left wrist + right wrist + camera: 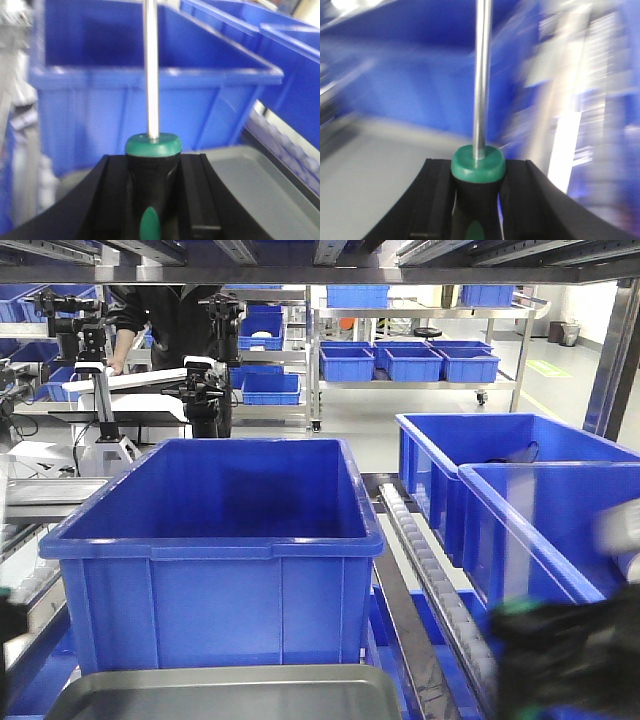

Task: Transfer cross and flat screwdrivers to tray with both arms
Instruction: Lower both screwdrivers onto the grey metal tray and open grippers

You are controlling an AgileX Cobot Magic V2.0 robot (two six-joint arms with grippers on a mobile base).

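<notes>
Left wrist view shows the left gripper (152, 200) closed on a screwdriver (152, 165): black handle with green collar wedged between the two black fingers (197, 195), steel shaft pointing straight away from the camera; beyond it lies the grey tray (260, 185), and behind that the big blue bin (155, 90) (its tip type cannot be told, the shaft runs out of frame). Right wrist view is heavily blurred, yet the right gripper (477, 200) plainly clamps a second screwdriver (478, 172) of the same make, handle pinched between its fingers (435, 200), shaft upward in frame; grey tray surface (375, 165) sits below left, blue bin wall (410, 85) behind. Front view: the tray rim (225, 690) lies at the near edge of the tabletop, just before the bin (215, 540); two more blue bins (520, 490) stand at the right side; the right arm (565, 650) is a dark blur at the near right corner.
</notes>
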